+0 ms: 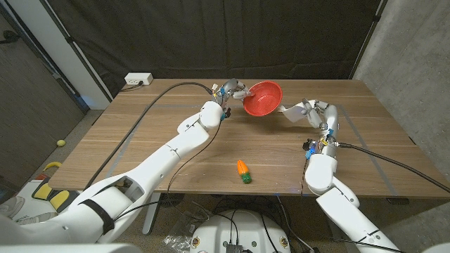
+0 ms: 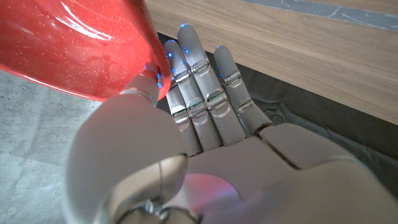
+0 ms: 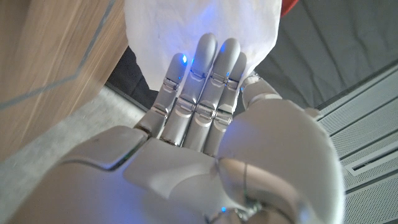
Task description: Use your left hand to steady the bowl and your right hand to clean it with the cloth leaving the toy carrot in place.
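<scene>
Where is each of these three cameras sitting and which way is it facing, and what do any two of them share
Head view: on the robot's head, looking down over both arms at the wooden table; the left hand holds the glossy red plastic bowl, the right hand a white cloth, with a small orange toy carrot nearer.
Left wrist view: along the left hand, fingers on the bowl.
Right wrist view: along the right hand holding the cloth.
Shared: the bowl shows in head and left wrist views.

Bowl (image 2: 74, 50) cut by frame edge; cloth (image 3: 202, 25) cropped too; right hand (image 1: 309, 111) grip on cloth possibly hidden.
</scene>
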Controlling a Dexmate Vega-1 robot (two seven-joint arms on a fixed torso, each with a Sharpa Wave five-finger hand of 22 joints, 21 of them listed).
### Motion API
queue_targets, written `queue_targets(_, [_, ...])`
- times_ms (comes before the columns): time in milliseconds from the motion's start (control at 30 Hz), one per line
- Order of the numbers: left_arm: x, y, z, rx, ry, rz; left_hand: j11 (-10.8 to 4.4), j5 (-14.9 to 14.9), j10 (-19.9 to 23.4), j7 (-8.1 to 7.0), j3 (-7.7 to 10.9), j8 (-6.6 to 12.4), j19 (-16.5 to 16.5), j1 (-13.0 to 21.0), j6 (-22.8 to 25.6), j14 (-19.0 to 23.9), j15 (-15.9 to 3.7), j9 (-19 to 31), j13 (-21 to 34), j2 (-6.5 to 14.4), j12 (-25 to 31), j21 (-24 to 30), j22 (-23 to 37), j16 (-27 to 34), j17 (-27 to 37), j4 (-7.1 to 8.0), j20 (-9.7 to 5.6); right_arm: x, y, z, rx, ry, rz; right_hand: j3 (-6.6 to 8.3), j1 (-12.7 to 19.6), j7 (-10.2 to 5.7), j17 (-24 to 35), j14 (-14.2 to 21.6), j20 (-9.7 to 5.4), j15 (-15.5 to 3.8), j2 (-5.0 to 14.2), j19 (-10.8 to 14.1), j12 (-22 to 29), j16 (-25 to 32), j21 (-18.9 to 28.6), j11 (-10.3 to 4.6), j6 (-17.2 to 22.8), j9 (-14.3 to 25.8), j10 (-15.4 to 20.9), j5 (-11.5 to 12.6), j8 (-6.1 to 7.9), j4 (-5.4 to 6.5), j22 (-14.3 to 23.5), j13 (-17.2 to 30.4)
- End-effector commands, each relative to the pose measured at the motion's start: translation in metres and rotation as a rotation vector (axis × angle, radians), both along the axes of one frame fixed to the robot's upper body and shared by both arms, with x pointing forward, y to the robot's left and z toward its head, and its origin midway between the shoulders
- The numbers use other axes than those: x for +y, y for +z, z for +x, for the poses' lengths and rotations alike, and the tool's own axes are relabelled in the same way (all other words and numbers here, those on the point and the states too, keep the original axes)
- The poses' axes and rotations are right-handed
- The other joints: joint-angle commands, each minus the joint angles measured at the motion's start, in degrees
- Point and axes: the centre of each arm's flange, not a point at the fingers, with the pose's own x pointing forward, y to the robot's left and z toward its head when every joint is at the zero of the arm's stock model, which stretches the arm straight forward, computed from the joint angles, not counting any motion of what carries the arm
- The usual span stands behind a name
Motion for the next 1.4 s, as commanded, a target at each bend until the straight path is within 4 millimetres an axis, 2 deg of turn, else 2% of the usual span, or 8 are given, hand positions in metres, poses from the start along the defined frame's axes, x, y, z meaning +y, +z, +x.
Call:
queue_targets(33, [0.000, 0.005, 0.004, 0.030, -0.060, 0.025, -0.14, 0.31, -0.27, 3.47, 2.28, 0.03, -0.43, -0.34, 3.83, 0.02, -1.02, 0.10, 0.16, 0.02, -0.05, 0.63, 0.07, -0.14, 0.41, 0.74, -4.72, 0.004, 0.016, 0.003, -0.020, 0.381, -0.101, 1.21, -0.80, -0.06, 0.00, -0.21, -5.22, -2.71, -0.33, 0.44, -0.37, -0.90, -0.46, 0.23, -0.28, 0.23, -0.47, 0.68, 0.35, 0.00, -1.58, 0.00])
queue_targets(133, [-0.001, 0.006, 0.005, 0.039, -0.067, 0.031, -0.35, 0.31, -0.28, 3.51, 2.46, 0.01, -0.47, -0.35, 3.85, 0.00, -1.06, 0.12, 0.24, -0.01, -0.06, 0.78, 0.06, -0.18, 0.50, 0.73, -4.73, 0.006, 0.018, 0.007, -0.032, 0.474, -0.093, 1.84, -1.10, -0.03, -0.05, -0.17, -5.24, -2.70, -0.40, 0.62, -0.53, -1.50, -0.64, 0.41, -0.16, 0.16, -0.57, 0.91, 0.32, 0.05, -2.39, 0.00])
queue_targets(300, [-0.003, 0.006, 0.005, 0.048, -0.070, 0.036, -0.21, 0.29, -0.34, 3.42, 2.75, -0.07, -0.68, -0.50, 3.83, -0.01, -1.03, 0.10, 0.24, -0.10, -0.18, 1.00, 0.04, -0.24, 0.66, 0.80, -4.73, 0.010, 0.020, 0.008, -0.047, 0.493, -0.087, 2.54, -1.45, 0.00, -0.12, -0.05, -5.30, -2.69, -0.32, 0.68, -0.81, -2.14, -0.73, 0.43, -0.17, 0.05, -0.69, 1.14, 0.23, 0.15, -3.01, -0.14])
queue_targets(500, [-0.005, 0.005, 0.006, 0.065, -0.076, 0.040, -0.16, 0.27, -0.26, 3.58, 3.17, -0.11, -0.80, -0.64, 3.81, 0.01, -1.01, 0.19, 0.26, -0.23, -0.28, 1.34, 0.00, -0.29, 0.87, 0.85, -4.79, 0.020, 0.021, 0.002, -0.057, 0.419, -0.060, 3.42, -1.81, -0.01, -0.26, 0.64, -5.40, -2.70, -0.38, 1.03, -1.20, -2.82, -0.61, 0.32, -0.26, -0.16, -0.47, 1.36, 0.07, 0.13, -3.43, -0.55])
queue_targets(700, [-0.008, 0.005, 0.007, 0.090, -0.099, 0.027, 0.04, 0.26, -0.21, 3.61, 3.54, -0.11, -0.90, -0.69, 3.93, 0.01, -1.01, 0.23, 0.29, -0.33, -0.35, 1.62, -0.02, -0.35, 1.03, 0.85, -4.73, 0.035, 0.022, -0.007, -0.055, 0.216, -0.092, 4.13, -1.99, -0.07, -0.36, 1.62, -5.35, -2.74, -0.28, 1.49, -1.15, -3.18, -0.06, -0.21, -0.17, -0.03, -0.01, 1.56, 0.20, 0.11, -3.38, -0.45])
queue_targets(833, [-0.008, 0.005, 0.007, 0.114, -0.127, -0.004, -0.08, 0.25, -0.07, 3.77, 3.79, -0.14, -0.87, -0.78, 3.82, 0.05, -0.98, 0.35, 0.25, -0.41, -0.40, 1.86, -0.04, -0.38, 1.15, 0.88, -4.70, 0.043, 0.022, -0.006, -0.052, 0.169, -0.093, 4.46, -2.21, -0.13, -0.44, 1.86, -5.31, -2.77, -0.30, 1.51, -1.20, -3.55, 0.34, -0.14, -0.15, 0.05, 0.15, 1.60, 0.26, 0.15, -3.27, -0.44])
queue_targets(1167, [-0.008, 0.007, 0.006, 0.180, -0.226, -0.122, -0.14, 0.24, 0.08, 3.64, 4.42, -0.18, -1.00, -0.99, 3.99, 0.28, -0.97, 0.41, 0.26, -0.70, -0.53, 2.33, -0.10, -0.38, 1.46, 0.91, -4.81, 0.059, 0.014, 0.010, -0.037, 0.353, 0.003, 5.30, -2.44, 0.02, -0.45, 2.61, -5.24, -2.82, -0.49, 1.84, -1.10, -4.17, 1.32, -0.48, -0.44, 0.48, 0.52, 1.79, 0.42, -0.03, -3.20, 0.00])
queue_targets(1400, [-0.006, 0.009, 0.005, 0.161, -0.217, -0.158, -0.03, 0.25, 0.17, 3.79, 4.85, -0.22, -1.11, -1.16, 4.01, 0.37, -0.94, 0.50, 0.42, -0.85, -0.53, 2.66, -0.13, -0.39, 1.70, 0.97, -4.72, 0.063, 0.008, 0.008, -0.043, 0.393, 0.041, 5.94, -2.55, 0.05, -0.21, 3.26, -5.35, -2.82, -0.80, 2.50, -1.04, -4.40, 1.86, -0.52, -0.50, 0.83, 0.75, 2.09, 0.59, -0.23, -3.40, 0.37])
